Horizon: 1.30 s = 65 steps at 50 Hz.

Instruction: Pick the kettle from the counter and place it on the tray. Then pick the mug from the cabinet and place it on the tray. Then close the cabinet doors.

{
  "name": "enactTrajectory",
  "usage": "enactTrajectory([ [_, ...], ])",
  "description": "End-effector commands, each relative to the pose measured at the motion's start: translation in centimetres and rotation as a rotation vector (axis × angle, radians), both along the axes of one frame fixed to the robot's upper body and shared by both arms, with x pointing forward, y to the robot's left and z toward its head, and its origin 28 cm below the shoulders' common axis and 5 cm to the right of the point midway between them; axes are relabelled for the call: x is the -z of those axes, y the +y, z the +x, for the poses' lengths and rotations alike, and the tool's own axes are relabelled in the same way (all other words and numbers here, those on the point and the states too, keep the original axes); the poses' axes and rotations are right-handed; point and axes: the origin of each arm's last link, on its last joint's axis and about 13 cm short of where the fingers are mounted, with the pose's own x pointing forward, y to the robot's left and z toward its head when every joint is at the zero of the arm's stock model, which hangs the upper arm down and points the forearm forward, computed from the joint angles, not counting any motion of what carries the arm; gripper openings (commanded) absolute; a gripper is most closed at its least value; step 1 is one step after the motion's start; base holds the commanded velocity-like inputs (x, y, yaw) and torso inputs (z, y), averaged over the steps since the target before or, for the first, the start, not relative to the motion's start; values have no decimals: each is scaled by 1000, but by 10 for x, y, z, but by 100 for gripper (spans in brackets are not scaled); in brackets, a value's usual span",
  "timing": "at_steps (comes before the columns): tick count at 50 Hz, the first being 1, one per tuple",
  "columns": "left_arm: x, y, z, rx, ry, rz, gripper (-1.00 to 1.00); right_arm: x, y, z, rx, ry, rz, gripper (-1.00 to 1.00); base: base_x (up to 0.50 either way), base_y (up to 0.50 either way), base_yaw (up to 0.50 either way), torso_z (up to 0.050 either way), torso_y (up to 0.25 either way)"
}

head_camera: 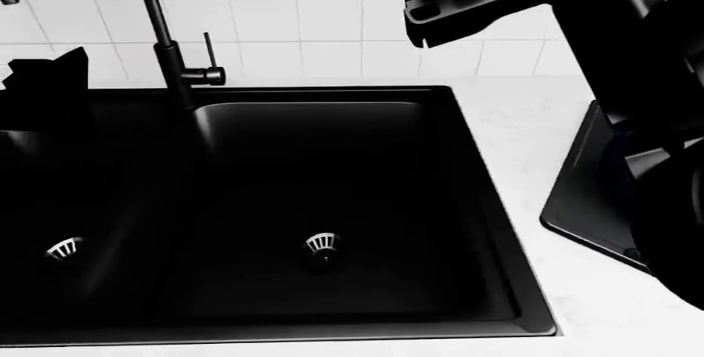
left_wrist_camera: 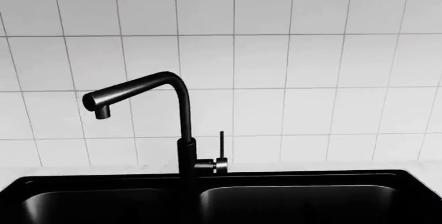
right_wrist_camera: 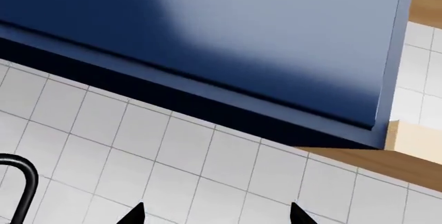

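tiled wall (left_wrist_camera: pixel 311 79): white, behind everything, running up under the cabinet.
cabinet (right_wrist_camera: pixel 207 38): blue door seen from below in the right wrist view, pale wood edge beside it; inside hidden, so open or shut cannot be told.
sink (head_camera: pixel 330 159): black double basin set in the bench, filling most of the head view.
bench (head_camera: pixel 517 126): white marble-look strip to the right of the sink.
right arm (head_camera: pixel 616 35): raised high, blocking the upper right of the head view and part of the tray.
tray (head_camera: pixel 578 200): matte black, flat on the bench just right of the sink; only its near-left part visible.
left arm (head_camera: pixel 49 85): dark shape over the left basin; jaws not shown, cannot tell apart or together.
faucet (left_wrist_camera: pixel 181 125): black, at the back rim between the basins.
kettle: in no view; possibly behind the right arm, cannot tell.
mug: in no view, presumably inside the cabinet; likely light, stiff, breakable ceramic with a smooth wall; best taken across the body or by pinching the rim, gently.
right gripper (right_wrist_camera: pixel 215 214): pointing up towards the cabinet underside, jaws apart, holding nothing.
step in hand: judged a reach towards the cabinet for the mug.
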Motion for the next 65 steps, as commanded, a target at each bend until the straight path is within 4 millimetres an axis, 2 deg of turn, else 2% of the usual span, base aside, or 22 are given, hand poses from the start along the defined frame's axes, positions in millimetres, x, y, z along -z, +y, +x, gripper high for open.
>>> enactTrajectory([
  [1,0,0,0,1,-3,4,100,3,-3,1,9,4,18,100,10,500,0,0,0],
  [36,1,2,-1,-1,-3,3,100,4,-3,2,8,14,33,100,10,490,0,0,0],
  [65,1,0,-1,5,-1,10,100,10,-6,4,8,25,48,100,5,253,0,0,0],
])
